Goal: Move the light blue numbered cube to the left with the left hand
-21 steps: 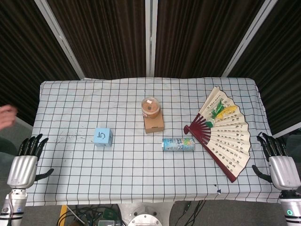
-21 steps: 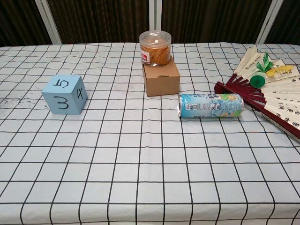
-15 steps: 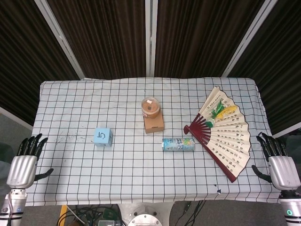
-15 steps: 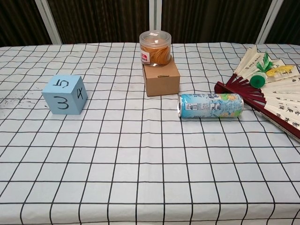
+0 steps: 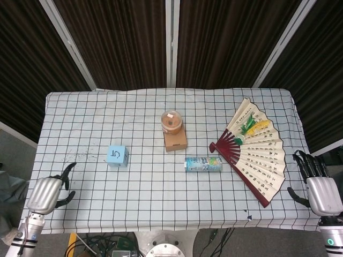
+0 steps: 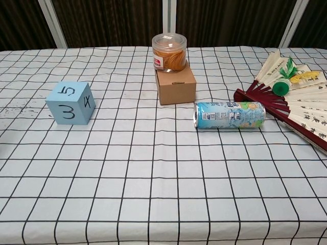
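The light blue numbered cube [image 5: 117, 156] sits on the checked tablecloth left of centre, a 5 on its top; the chest view shows the cube [image 6: 71, 103] with a 3 on its near face. My left hand [image 5: 50, 193] hovers over the table's near left corner, well short of the cube, empty, fingers apart and pointing toward the cube. My right hand [image 5: 320, 188] stays beyond the table's right edge, fingers spread, holding nothing. Neither hand appears in the chest view.
A brown box [image 5: 175, 140] with a clear lidded jar [image 5: 171, 121] on it stands mid-table. A drink can [image 5: 203, 164] lies on its side right of centre. An open folding fan [image 5: 254, 149] covers the right part. The table edge [image 5: 40, 160] runs left of the cube.
My left hand has swung in from beside the table to above its near left corner and turned toward the cube. The cube and right hand have not moved.
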`<state>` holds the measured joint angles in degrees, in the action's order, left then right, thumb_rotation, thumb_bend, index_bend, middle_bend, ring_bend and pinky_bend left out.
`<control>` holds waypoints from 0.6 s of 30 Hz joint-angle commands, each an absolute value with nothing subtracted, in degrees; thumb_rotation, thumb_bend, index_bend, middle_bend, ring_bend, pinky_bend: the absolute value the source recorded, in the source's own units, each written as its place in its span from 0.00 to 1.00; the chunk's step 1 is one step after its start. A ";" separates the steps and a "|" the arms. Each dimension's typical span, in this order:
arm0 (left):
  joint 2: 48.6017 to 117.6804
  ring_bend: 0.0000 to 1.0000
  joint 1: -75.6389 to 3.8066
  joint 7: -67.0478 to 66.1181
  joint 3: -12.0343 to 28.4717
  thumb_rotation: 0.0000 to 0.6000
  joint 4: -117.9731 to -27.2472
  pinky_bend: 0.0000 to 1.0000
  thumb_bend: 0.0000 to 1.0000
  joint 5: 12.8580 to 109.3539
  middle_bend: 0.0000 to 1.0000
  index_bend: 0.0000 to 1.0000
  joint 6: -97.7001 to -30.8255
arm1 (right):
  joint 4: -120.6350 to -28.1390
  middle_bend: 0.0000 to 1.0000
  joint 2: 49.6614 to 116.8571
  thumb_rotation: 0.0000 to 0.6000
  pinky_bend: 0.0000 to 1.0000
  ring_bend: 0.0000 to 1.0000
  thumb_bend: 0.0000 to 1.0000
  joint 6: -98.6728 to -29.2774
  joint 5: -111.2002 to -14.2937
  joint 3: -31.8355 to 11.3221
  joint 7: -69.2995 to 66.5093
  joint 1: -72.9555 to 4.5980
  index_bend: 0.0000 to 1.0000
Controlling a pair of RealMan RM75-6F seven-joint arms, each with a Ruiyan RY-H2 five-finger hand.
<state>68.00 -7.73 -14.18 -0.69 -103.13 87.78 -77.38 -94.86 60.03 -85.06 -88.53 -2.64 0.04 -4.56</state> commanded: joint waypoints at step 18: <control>75.63 0.85 -22.90 -38.05 0.64 1.00 -106.64 0.86 0.54 68.70 0.82 0.10 -55.75 | -93.49 0.00 59.96 1.00 0.00 0.00 0.19 -84.02 -87.07 -3.12 -1.24 -4.82 0.00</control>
